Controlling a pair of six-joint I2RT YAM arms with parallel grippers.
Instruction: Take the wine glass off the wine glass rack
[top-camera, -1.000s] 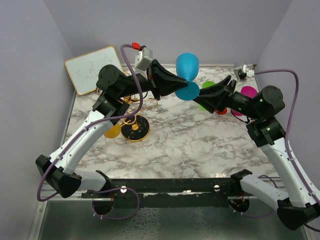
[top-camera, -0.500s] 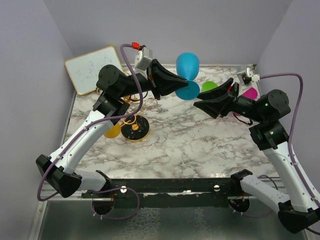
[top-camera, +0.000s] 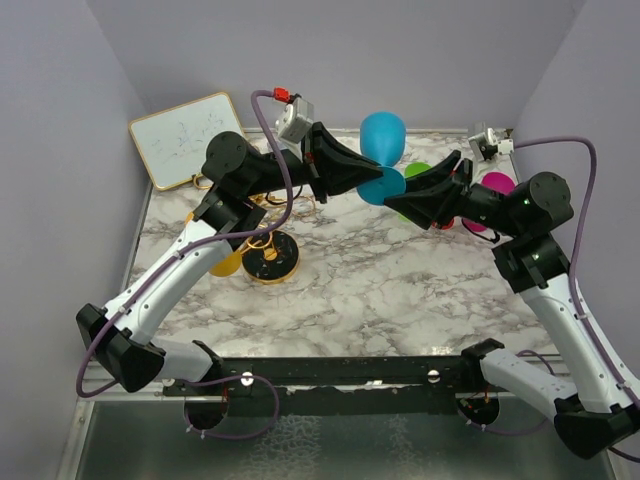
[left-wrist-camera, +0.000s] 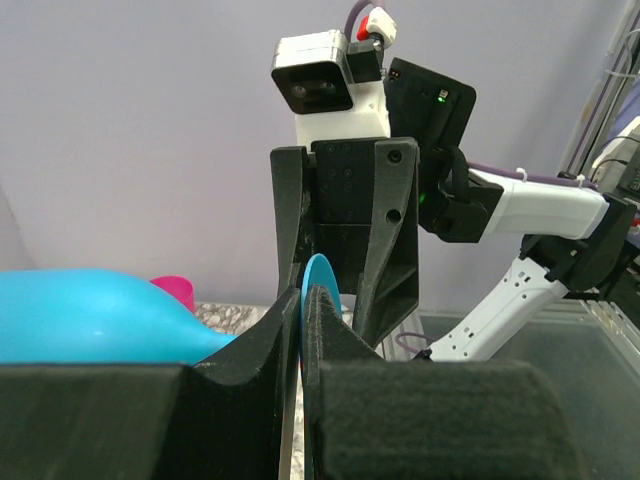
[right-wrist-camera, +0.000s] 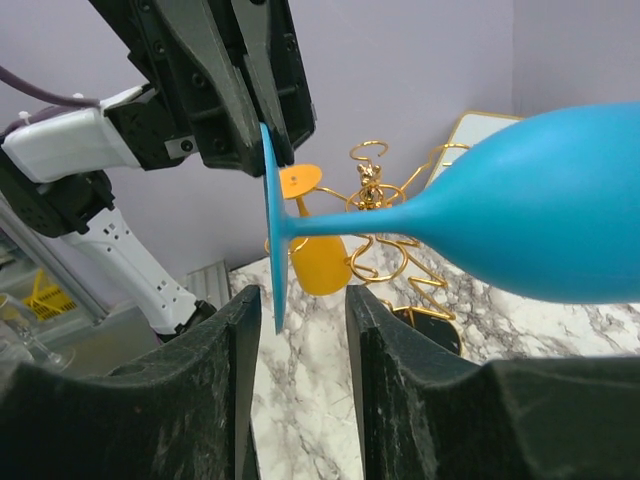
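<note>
Above the surface (top-camera: 400, 290), well clear of the rack (top-camera: 270, 262), my left arm (top-camera: 180, 270) holds the blue glass (top-camera: 382, 135) sideways, jaws pinching its foot edge-on. That leaves stem and bowl free for my right arm (top-camera: 560, 300), whose jaws stand spread either side of the foot, not yet closed: a handover, I judge.

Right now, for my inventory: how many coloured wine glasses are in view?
5: blue glass in the left gripper, orange glass on the gold wire rack, green glass, red glass and magenta glass behind the right arm; others may be hidden.
</note>
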